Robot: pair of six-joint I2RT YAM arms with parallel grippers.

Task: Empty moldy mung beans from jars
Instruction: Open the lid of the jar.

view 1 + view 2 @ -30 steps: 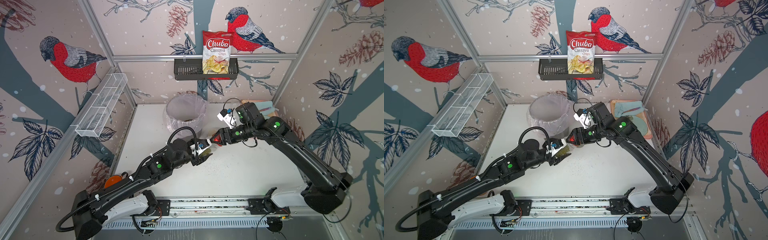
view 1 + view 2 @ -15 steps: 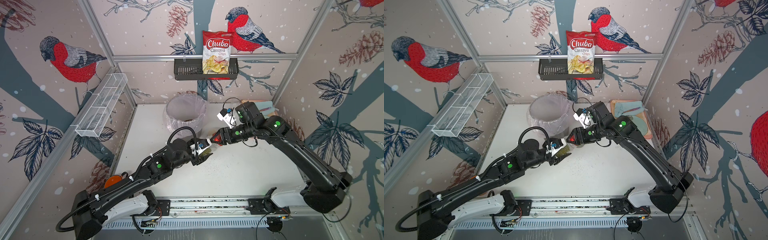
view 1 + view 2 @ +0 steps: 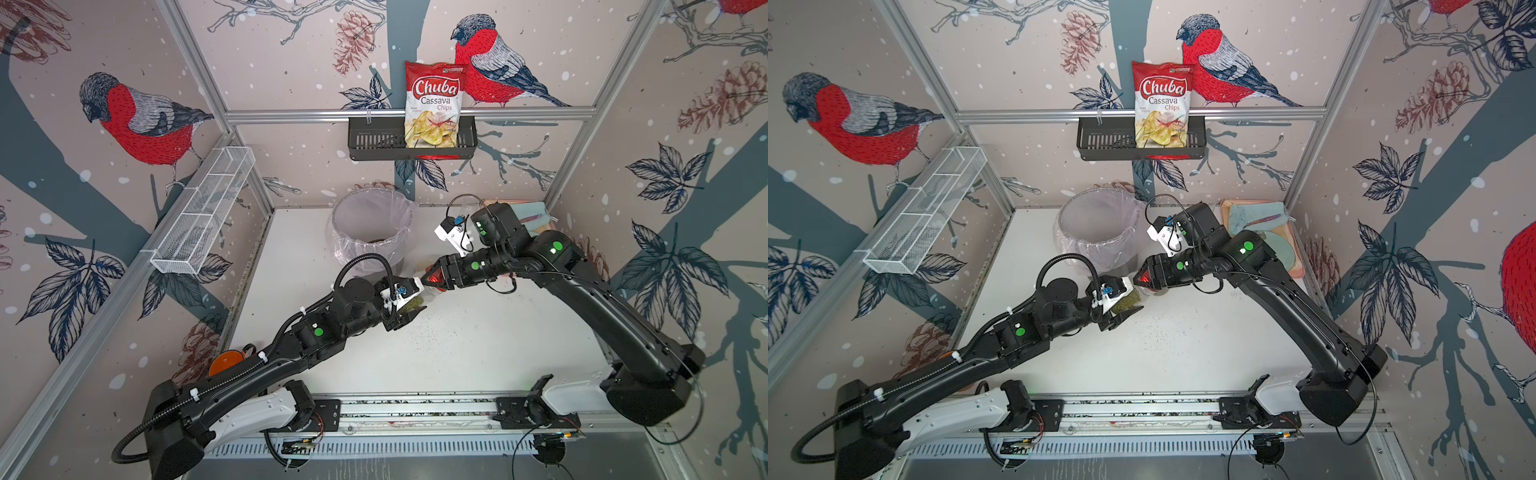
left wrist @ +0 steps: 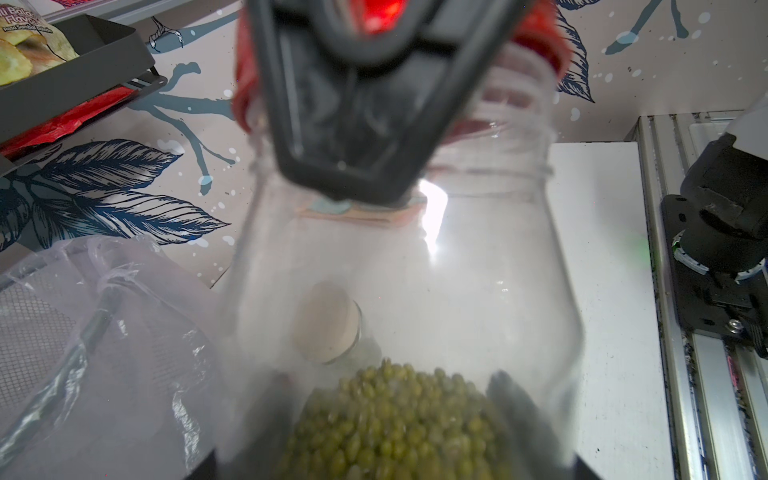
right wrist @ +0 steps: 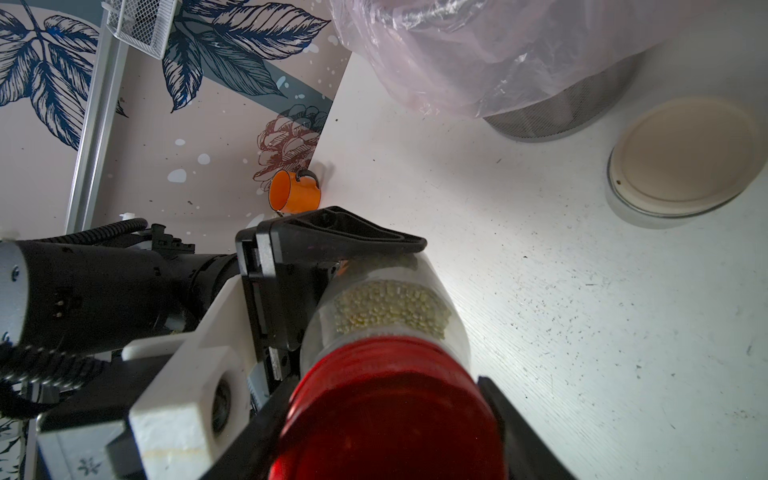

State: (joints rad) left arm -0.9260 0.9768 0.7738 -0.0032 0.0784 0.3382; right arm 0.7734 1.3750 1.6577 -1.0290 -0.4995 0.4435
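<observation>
**Jar held above the worktop just beside the bin point(image 3: 361, 249)**
The left gripper point(image 3: 409, 308) clasps the jar point(image 3: 419, 300), mung beans point(image 4: 399, 424) pooled at its base. Its long axis points at the right gripper point(image 3: 1144, 277), which is clamped on the red lid point(image 5: 395, 411) (whether loosened, I cannot tell).

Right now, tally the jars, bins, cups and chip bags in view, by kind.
Jars: 2, red-lidded jar, beige-lidded jar
Bins: 1, grey bin
Cups: 1, orange cup
Chip bags: 1, Chuba bag
Total: 5
</observation>
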